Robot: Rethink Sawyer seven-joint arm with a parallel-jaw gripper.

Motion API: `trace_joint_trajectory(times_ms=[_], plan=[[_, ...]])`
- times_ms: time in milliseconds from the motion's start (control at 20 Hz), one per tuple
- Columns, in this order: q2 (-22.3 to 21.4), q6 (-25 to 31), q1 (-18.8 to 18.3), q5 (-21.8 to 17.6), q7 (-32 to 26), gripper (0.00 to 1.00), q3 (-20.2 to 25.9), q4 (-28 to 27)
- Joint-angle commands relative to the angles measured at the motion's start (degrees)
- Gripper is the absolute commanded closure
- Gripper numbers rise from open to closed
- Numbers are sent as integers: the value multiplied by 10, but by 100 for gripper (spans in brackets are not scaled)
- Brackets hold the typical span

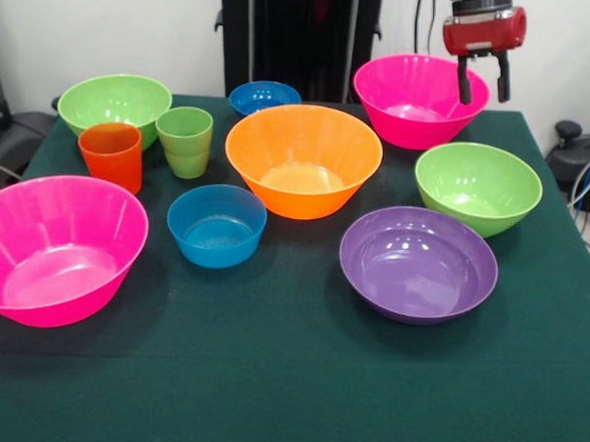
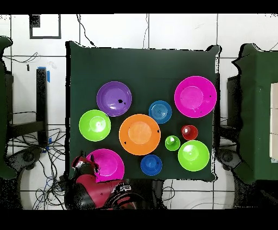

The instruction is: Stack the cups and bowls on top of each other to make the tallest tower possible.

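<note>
1. Overhead, no writing is legible on any glossy plastic bowl or tumbler.
2. Spread black fingers of the red gripper point(image 1: 483, 80) hang over the far big pink bowl point(image 1: 419, 99) at the table's edge.
3. Nothing is stacked; 8 bowls and 2 cups stand apart on the dark green tablecloth point(image 1: 270, 375), its near edge bare.

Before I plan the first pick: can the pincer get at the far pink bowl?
Probably yes. The open pincer hangs right over the pink bowl's rim, with nothing between them; the green bowl beside it sits apart.
</note>
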Motion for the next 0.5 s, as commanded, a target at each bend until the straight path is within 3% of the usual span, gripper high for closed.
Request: trace_joint_trajectory(times_ms=[50,500], plan=[[61,35,-4,24,112,0,51,-61],[91,2,-6,12,105,0,39,-75]])
